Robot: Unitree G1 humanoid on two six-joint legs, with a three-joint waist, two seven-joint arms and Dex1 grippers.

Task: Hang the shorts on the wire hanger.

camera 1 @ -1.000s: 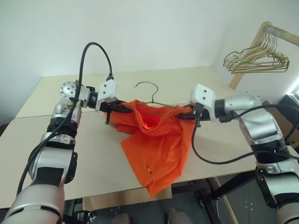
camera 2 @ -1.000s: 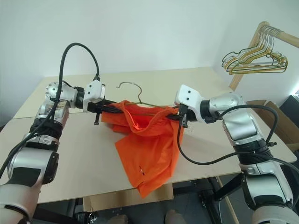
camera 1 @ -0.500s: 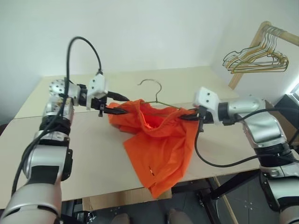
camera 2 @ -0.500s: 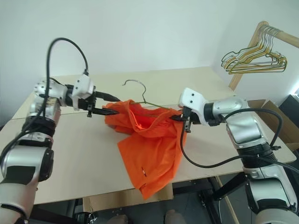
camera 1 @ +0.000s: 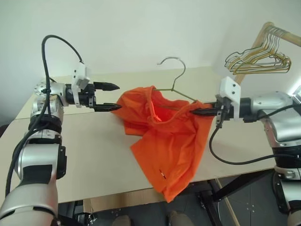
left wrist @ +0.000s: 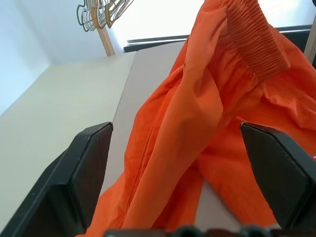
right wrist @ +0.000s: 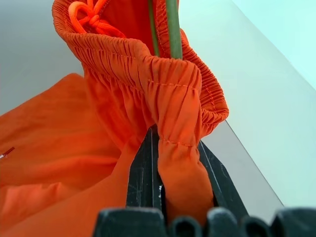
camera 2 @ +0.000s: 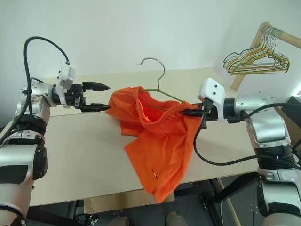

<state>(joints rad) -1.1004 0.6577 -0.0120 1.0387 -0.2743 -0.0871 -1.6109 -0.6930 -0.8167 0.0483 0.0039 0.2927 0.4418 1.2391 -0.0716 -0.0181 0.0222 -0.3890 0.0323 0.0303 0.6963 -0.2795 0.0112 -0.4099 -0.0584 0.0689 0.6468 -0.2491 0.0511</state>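
The left gripper (camera 1: pixel 109 97) has let go of the shorts (camera 1: pixel 164 141): a second ago its fingers were pinched on the cloth, and now they are spread wide and stand just beside the orange fabric, apart from it. The right gripper (camera 1: pixel 197 112) stays pressed together on the gathered waistband, with the wire hanger (camera 1: pixel 175 77) running through it. The shorts hang from this one side, the rest hanging clear of the table (camera 1: pixel 94 146). The hanger has tilted up, hook high. Probably the loose side must be taken again.
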